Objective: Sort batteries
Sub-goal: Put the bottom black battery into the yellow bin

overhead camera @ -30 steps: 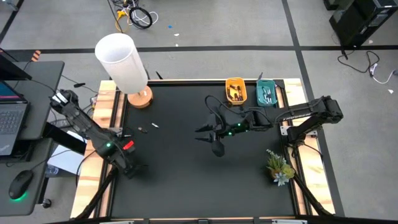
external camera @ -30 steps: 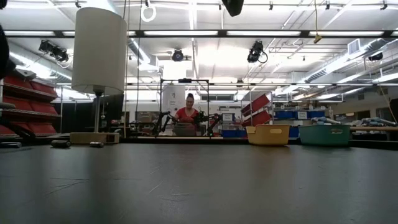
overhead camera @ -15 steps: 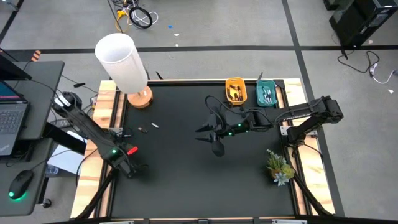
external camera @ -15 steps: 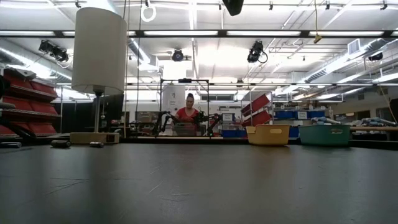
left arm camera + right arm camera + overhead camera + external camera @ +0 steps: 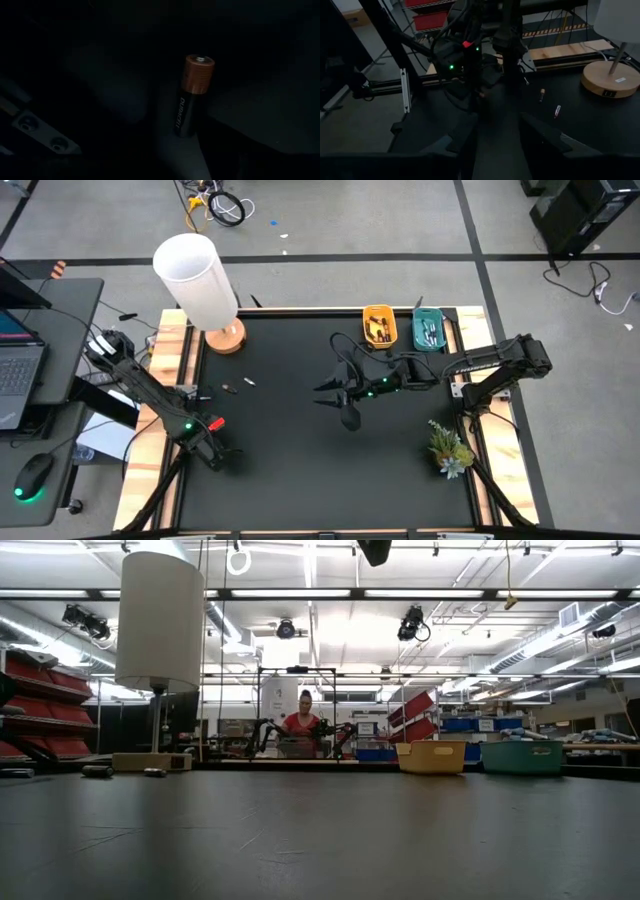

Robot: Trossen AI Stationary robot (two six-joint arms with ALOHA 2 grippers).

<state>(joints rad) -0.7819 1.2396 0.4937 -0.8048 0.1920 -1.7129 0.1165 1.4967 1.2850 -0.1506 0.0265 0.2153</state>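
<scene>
While the left pincer (image 5: 211, 456) hangs over the counter's (image 5: 290, 480) near left corner, it grips a battery (image 5: 194, 95).
Its wrist view shows that copper-topped black cell clenched between the dark fingers. The right pincer (image 5: 322, 396) hovers mid-counter, released, nothing between its fingers. Two loose cells (image 5: 238, 385) lie on the counter by the lamp (image 5: 198, 283), well apart from both pincers. More batteries sit in the yellow tray (image 5: 379, 326) and teal tray (image 5: 429, 330) at the far edge.
</scene>
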